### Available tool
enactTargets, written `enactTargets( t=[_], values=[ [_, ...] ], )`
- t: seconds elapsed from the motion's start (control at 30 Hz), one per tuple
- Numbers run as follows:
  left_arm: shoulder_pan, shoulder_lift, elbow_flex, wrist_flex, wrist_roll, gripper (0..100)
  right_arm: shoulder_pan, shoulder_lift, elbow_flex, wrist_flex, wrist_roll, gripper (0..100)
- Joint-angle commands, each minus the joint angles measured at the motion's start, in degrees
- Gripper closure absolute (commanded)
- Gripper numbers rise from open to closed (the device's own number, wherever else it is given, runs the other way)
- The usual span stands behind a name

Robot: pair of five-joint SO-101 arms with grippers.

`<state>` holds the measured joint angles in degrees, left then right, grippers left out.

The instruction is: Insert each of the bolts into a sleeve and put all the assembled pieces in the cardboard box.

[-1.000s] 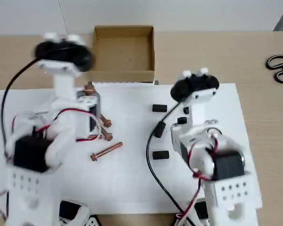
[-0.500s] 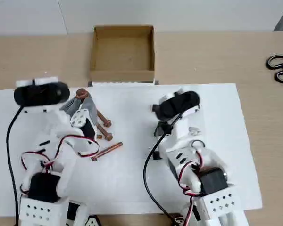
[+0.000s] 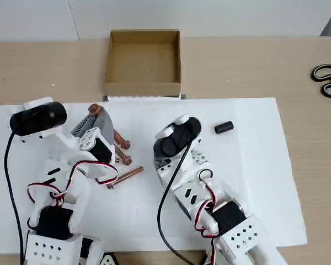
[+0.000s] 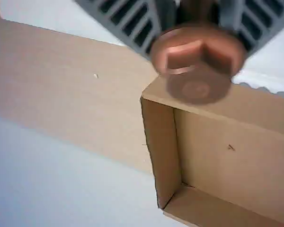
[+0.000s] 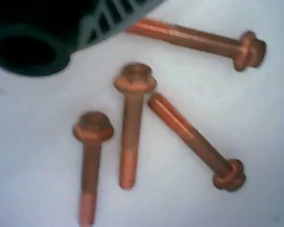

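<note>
My left gripper (image 3: 95, 116) is shut on a copper bolt (image 3: 92, 109), held just in front of the cardboard box (image 3: 143, 88). In the left wrist view the bolt's head (image 4: 196, 61) sits between the grey fingers (image 4: 128, 16), over the box's near corner (image 4: 161, 142). My right gripper (image 5: 61, 28) is shut on a black sleeve (image 5: 24, 49) and hangs over several loose bolts (image 5: 132, 123) on the white paper. The high view shows those bolts (image 3: 123, 160) lying between the two arms. Another black sleeve (image 3: 223, 127) lies alone to the right.
A white paper sheet (image 3: 254, 165) covers the wooden table. Scissors (image 3: 328, 78) lie at the far right edge. The right arm (image 3: 198, 193) stretches diagonally across the sheet's middle.
The left arm has dropped lower and drawn back, still holding its bolt. The right arm has swung left toward the loose bolts, uncovering one sleeve on the right.
</note>
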<state>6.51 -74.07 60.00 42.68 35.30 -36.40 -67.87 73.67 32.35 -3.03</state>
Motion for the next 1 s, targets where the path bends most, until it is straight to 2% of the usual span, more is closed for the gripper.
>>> enactTargets(
  t=[0.0,0.27,0.73,0.97],
  values=[
    [1.93,-1.05,-0.4,-1.85,0.79,100,-1.89,-1.01,-0.26,-3.03,-0.26,99.5],
    [8.53,-1.14,2.42,-3.6,4.04,100,-6.46,-1.01,-0.26,-4.44,-0.44,99.5],
    [8.97,-1.05,2.95,-5.19,4.13,100,-6.81,-1.01,-0.7,-4.44,-0.62,99.5],
    [8.97,-0.97,3.03,-5.01,5.54,100,-9.19,-1.1,-0.7,-4.53,-0.62,99.5]
  ],
)
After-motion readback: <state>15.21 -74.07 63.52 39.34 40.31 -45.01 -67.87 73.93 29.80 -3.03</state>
